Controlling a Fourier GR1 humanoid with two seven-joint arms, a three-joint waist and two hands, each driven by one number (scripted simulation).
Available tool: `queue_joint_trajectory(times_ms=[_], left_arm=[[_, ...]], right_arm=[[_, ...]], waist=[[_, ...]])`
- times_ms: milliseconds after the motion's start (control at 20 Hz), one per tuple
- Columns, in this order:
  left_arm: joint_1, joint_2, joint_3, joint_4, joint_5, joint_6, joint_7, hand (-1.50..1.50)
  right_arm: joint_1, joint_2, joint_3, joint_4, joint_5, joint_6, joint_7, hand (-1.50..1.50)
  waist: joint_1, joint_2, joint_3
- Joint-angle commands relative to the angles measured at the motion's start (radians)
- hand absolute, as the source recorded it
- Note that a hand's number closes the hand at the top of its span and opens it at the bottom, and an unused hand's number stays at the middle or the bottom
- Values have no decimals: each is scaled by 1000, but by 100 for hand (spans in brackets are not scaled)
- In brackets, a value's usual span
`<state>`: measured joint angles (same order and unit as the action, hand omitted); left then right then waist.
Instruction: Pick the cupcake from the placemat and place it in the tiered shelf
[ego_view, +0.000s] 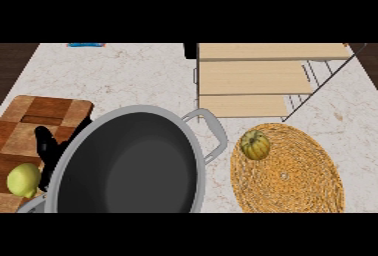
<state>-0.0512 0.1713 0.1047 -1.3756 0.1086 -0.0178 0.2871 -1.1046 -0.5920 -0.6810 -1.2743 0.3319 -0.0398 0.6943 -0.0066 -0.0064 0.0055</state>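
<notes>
Cupcake (255, 144) sat on the woven placemat (295, 180), near its upper-left rim, apart from the tiered shelf (255, 77), whose boards showed bare; left hand (46, 150) partly hidden, finger state indeterminable; right hand absent.

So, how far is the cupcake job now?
The cupcake sits on the woven placemat, at its left edge. The tiered shelf shows bare wooden boards, so placing remains. The left hand shows by the pot; its fingers are unclear. No hand is at the cupcake.
</notes>
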Motion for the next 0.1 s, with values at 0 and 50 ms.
queue_joint_trajectory(times_ms=[0,50], left_arm=[[9,-16,3,52,-5,6,-17,0],[50,-14,-1,39,-1,-15,-35,0]], right_arm=[[111,-80,-82,-57,-124,106,-11,-150],[123,-104,-100,-69,-155,139,2,-150]], waist=[[-7,3,-5],[-6,2,-5]])
